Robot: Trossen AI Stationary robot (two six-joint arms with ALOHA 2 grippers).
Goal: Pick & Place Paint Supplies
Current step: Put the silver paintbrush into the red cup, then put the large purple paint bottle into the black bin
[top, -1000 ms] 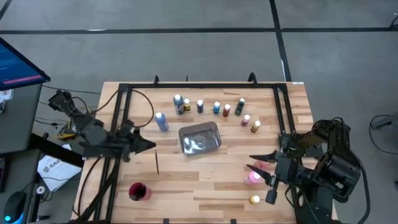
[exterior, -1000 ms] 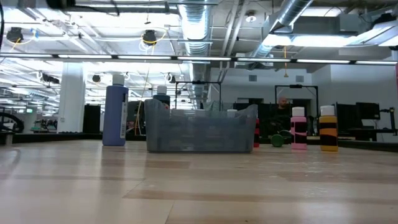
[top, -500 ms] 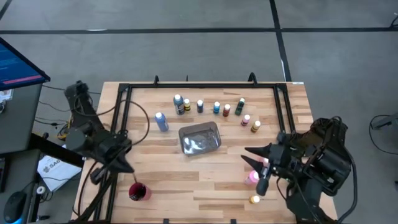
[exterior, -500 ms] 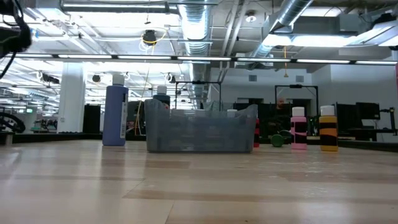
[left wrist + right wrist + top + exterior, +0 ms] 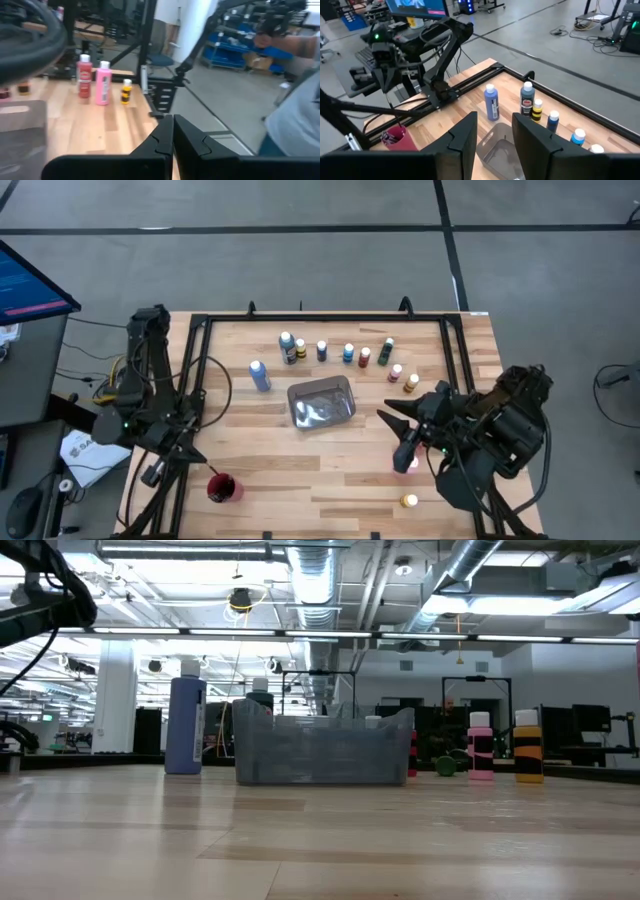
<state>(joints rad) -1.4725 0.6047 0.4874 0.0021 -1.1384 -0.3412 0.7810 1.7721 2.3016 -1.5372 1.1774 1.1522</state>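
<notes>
Paint bottles (image 5: 345, 354) stand in a loose row along far side of bench (image 5: 330, 470), behind grey tray (image 5: 321, 402) at centre. Blue bottle (image 5: 260, 375) apart, just left of tray. Pink bottle (image 5: 407, 464) near right edge, below right gripper (image 5: 396, 442); fingers (image 5: 462, 145) part open, a gap between them, nothing held. White-capped yellow bottle (image 5: 408, 501) at near right edge. Red cup (image 5: 222, 488) near-left corner, dark brush handle showing in it. Left gripper (image 5: 172, 131) off bench's left edge, near cup; fingers pressed together on the brush. Low view: tray mid, blue bottle on its left, pink + yellow on its right.
</notes>
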